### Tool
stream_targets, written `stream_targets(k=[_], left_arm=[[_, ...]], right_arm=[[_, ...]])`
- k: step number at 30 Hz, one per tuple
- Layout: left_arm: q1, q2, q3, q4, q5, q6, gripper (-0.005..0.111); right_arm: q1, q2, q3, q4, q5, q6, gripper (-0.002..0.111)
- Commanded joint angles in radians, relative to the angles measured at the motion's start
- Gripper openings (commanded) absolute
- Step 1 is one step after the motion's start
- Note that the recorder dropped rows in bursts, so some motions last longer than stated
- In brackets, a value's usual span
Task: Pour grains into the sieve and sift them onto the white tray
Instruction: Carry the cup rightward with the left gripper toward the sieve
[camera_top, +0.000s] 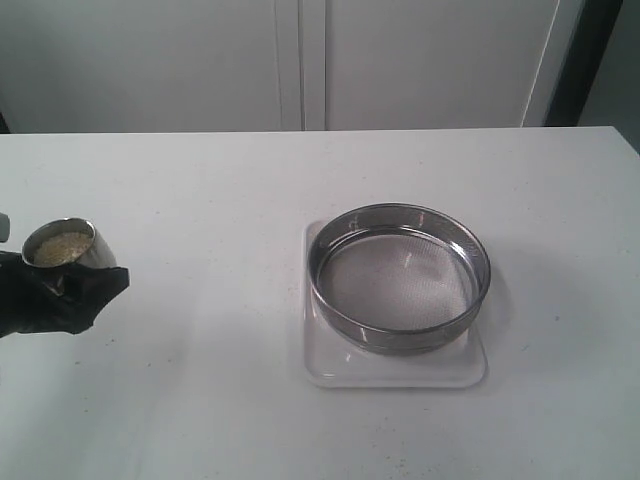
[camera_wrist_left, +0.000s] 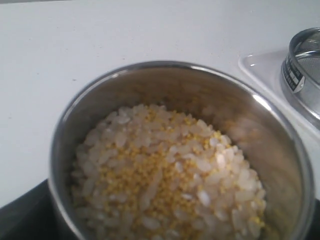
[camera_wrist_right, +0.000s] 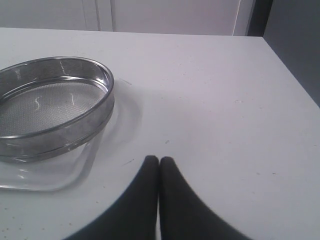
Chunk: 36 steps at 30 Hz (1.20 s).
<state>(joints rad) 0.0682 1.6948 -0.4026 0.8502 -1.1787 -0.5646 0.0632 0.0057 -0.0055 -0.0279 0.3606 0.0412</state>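
Note:
At the table's left, my left gripper (camera_top: 68, 285) is shut on a small steel cup (camera_top: 62, 245) and holds it slightly tilted above the table. The cup (camera_wrist_left: 175, 150) is filled with grains (camera_wrist_left: 170, 190), golden granules mixed with pale rice-like kernels. The sieve (camera_top: 400, 275), a wide steel ring with a mesh bottom, rests on the white tray (camera_top: 395, 372) right of centre and looks empty. The sieve (camera_wrist_right: 50, 105) and tray (camera_wrist_right: 45, 175) also show in the right wrist view. There my right gripper (camera_wrist_right: 159, 161) is shut on nothing, low over bare table beside the tray.
The white table (camera_top: 200, 180) runs back to a pale wall (camera_top: 300, 60). Its right edge (camera_wrist_right: 290, 65) drops off beyond the right gripper. Bare tabletop lies between the cup and the tray.

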Motion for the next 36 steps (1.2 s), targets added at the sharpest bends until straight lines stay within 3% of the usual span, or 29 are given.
stream_targets(k=[1, 9, 12, 18, 36], left_arm=[[-0.003, -0.04, -0.019, 0.026, 0.005, -0.057, 0.0], [-0.147, -0.082, -0.082, 0.006, 0.194, -0.06, 0.0], [-0.189, -0.082, -0.103, -0.03, 0.204, -0.06, 0.0], [-0.24, -0.082, -0.147, -0.046, 0.22, -0.092, 0.0], [-0.431, -0.082, -0.373, -0.043, 0.477, -0.173, 0.0]], right_arm=[[-0.006, -0.006, 0.006, -0.002, -0.014, -0.004, 0.0], [-0.006, -0.006, 0.006, -0.002, -0.014, -0.004, 0.0], [-0.006, -0.006, 0.006, -0.002, -0.014, -0.004, 0.0], [-0.006, -0.006, 0.006, -0.002, -0.014, -0.004, 0.0], [-0.006, -0.006, 0.006, -0.002, -0.014, -0.004, 0.0]])
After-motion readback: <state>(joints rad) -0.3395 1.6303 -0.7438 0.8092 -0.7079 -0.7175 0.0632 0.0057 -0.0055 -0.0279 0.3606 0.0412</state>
